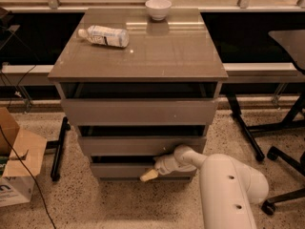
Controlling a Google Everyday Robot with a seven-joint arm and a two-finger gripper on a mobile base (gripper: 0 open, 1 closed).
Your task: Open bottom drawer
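The taupe-grey cabinet [138,61] stands in the middle, with three handleless drawers. The bottom drawer [119,170] is the lowest one, with a narrow plain front, and a dark gap shows above it. My white arm [224,190] comes in from the lower right. My gripper [148,175] is at the bottom drawer's front, right of its middle, with a cream-coloured fingertip [147,176] pointing down and left at the lower edge of the drawer front.
A plastic bottle [104,35] lies on the cabinet top and a white bowl [157,8] stands at its back edge. A cardboard box [14,166] sits on the floor at left. Black table and chair legs [248,128] stand at right.
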